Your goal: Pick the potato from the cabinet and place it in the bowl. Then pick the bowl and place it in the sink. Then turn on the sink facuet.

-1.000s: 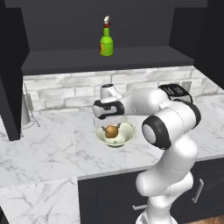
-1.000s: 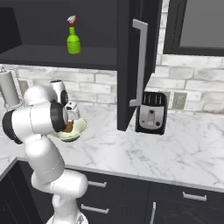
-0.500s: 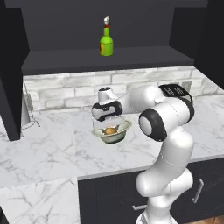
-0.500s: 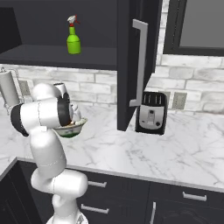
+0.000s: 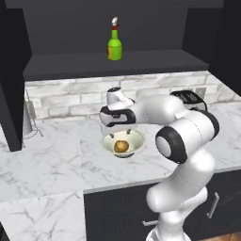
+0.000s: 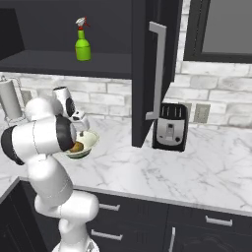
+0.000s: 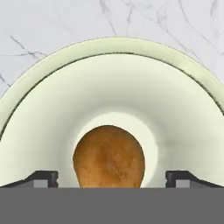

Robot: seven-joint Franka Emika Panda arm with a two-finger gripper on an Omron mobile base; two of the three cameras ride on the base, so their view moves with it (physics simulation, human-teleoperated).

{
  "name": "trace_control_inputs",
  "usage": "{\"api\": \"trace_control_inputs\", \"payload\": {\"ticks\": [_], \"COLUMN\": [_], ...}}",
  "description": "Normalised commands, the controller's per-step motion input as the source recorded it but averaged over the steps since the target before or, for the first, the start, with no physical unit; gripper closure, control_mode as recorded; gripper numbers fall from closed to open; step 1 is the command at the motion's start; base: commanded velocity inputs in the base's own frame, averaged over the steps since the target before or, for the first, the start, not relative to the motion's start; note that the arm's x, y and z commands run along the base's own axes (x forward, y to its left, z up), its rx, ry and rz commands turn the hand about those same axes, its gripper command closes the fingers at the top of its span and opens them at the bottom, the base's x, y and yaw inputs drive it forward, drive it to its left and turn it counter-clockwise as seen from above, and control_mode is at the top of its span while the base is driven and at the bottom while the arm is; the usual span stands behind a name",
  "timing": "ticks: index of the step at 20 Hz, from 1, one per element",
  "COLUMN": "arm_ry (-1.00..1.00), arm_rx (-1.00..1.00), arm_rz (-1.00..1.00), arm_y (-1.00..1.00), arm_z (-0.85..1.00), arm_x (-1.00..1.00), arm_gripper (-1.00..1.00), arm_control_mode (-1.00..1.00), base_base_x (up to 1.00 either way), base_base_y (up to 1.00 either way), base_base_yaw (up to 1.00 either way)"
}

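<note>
Simulated kitchen, white marble counter (image 5: 56, 160) across the middle of both base views, brick backsplash behind it, dark drawers below. Cabinet (image 5: 113, 66) fills the top of the left base view; in the right base view it sits upper left with its open door (image 6: 150, 69) hanging down center frame. White arm (image 5: 183, 141) comes up from lower right in the left base view, lower left in the right base view, elbow bent, forearm reaching toward frame center. Black toaster (image 6: 170, 127) on the counter just right of the door, center of the right base view. Paper towel holder (image 6: 11, 101) at the left edge, against the backsplash. Green bottle (image 5: 114, 46) upright on the cabinet shelf, upper center of the left base view, upper left of the right.

Bowl (image 5: 123, 142) sits on the counter, center of the left base view, directly under the hand; left of center in the right base view, partly hidden by the arm. Gripper (image 5: 117, 134) hangs just over the bowl, pointing down, fingers spread wide and gripping nothing; in the hand view the two tips stand at bottom left and bottom right, well apart, either side of the potato (image 7: 108, 157). Potato lies in the bottom of the bowl, bottom center of the hand view, free of both tips.
</note>
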Motion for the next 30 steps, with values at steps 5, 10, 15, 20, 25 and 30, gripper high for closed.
{"api": "trace_control_inputs", "payload": {"ticks": [5,10,15,20,25,30], "arm_ry": [-0.21,-0.05,0.06,0.01,0.00,0.03], "arm_rx": [0.00,0.00,-0.04,-0.07,-0.11,-0.14], "arm_rz": [0.00,0.11,0.18,0.14,0.18,0.18], "arm_y": [-0.16,0.31,0.45,0.03,0.07,0.22], "arm_z": [0.65,0.22,-0.05,-0.01,-0.22,-0.40], "arm_x": [-0.75,-0.72,-0.19,-0.01,-0.09,0.02], "arm_gripper": [-1.00,-1.00,-1.00,-1.00,-1.00,-1.00], "arm_control_mode": [-1.00,-1.00,-1.00,-1.00,-1.00,-1.00], "base_base_x": [0.00,0.00,0.00,0.00,0.00,0.00], "base_base_y": [0.00,0.00,0.00,0.00,0.00,0.00], "base_base_yaw": [0.00,0.00,0.00,0.00,0.00,0.00]}}
